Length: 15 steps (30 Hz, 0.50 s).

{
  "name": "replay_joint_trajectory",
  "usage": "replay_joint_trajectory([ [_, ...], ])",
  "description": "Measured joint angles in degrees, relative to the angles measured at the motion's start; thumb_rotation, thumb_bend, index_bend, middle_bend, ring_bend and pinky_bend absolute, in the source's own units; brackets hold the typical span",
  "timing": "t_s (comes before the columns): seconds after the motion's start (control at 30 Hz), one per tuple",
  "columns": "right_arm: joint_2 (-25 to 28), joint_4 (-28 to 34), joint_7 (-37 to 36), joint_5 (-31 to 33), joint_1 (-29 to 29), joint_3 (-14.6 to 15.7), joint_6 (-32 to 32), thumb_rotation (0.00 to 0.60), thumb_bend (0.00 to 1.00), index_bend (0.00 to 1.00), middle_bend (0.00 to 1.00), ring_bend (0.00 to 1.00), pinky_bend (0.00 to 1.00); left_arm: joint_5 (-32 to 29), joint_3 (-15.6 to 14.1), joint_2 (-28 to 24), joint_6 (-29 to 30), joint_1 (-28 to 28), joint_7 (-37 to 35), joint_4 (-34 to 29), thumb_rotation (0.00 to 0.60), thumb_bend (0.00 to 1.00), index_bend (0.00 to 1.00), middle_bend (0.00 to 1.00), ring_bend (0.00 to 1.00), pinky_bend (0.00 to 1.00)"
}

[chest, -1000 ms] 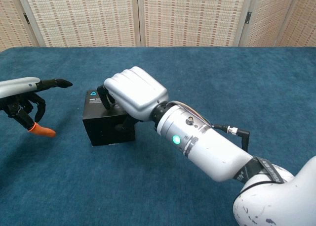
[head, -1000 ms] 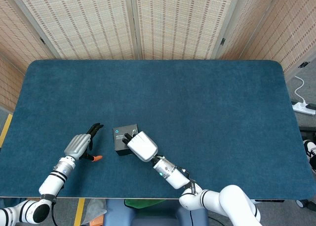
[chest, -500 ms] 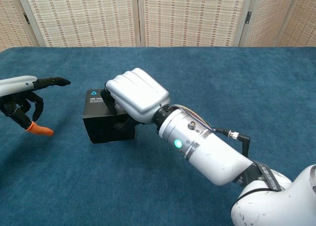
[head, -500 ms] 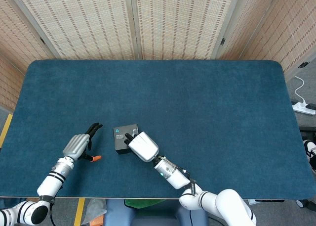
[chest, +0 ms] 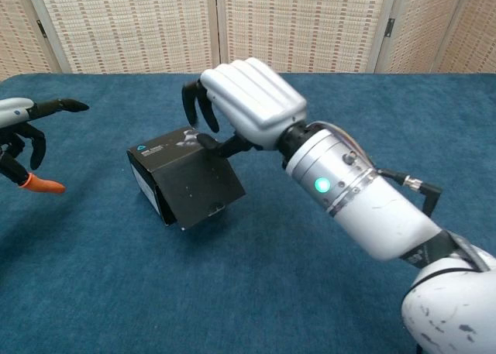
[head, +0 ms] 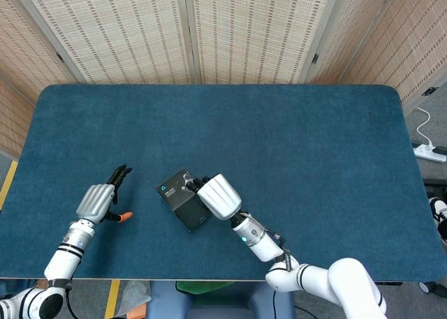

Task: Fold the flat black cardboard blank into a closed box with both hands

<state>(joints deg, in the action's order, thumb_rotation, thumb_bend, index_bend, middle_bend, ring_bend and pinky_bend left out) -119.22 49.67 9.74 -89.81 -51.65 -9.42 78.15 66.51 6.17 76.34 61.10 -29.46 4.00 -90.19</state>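
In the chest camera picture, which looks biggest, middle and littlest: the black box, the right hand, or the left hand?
1. Right hand and black box: they look alike, can't rank.
2. Left hand: littlest, partly cut off by the edge.

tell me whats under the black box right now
The black box sits flat on the blue table. Nothing else visible there.

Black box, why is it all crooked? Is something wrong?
The black box is turned at an angle with a flap open, but flat on the blue table. The right robot hand touches its top corner. No damage shows.
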Motion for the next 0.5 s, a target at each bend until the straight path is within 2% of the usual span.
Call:
replay_joint_trajectory([
  [0.1,4.79,5.51,1.87,-0.16,2.64,0.3,2.05,0.6,0.34,0.39,0.5,0.59,1.0,-0.07,0.19,-0.15,3.0,1.17,1.92,0.25,0.6,0.19,0.0,0.0,0.49,0.81],
  [0.2,10.61,12.19,3.98,0.11,5.8,0.96,3.51,0.6,0.34,0.35,0.45,0.49,0.95,-0.02,0.1,-1.18,5.8,2.45,4.67,0.07,0.6,0.19,0.0,0.0,0.36,0.66],
  [0.23,12.6,14.48,4.54,0.3,6.8,1.25,3.8,0.6,0.34,0.33,0.42,0.45,0.88,0.01,0.07,-1.57,6.65,2.86,5.61,-0.04,0.6,0.19,0.0,0.0,0.31,0.6],
  [0.4,26.47,29.29,6.87,2.45,13.03,3.7,4.42,0.6,0.34,0.2,0.3,0.18,0.31,0.81,-0.39,-3.86,12.44,6.03,9.06,-0.82,0.6,0.19,0.0,0.0,0.15,0.31],
  [0.5,35.62,37.71,7.23,4.23,17.13,5.73,4.53,0.6,0.34,0.12,0.2,0.09,0.21,2.34,-1.11,-4.97,15.83,8.38,9.18,-1.22,0.6,0.19,0.0,0.01,0.11,0.24],
])
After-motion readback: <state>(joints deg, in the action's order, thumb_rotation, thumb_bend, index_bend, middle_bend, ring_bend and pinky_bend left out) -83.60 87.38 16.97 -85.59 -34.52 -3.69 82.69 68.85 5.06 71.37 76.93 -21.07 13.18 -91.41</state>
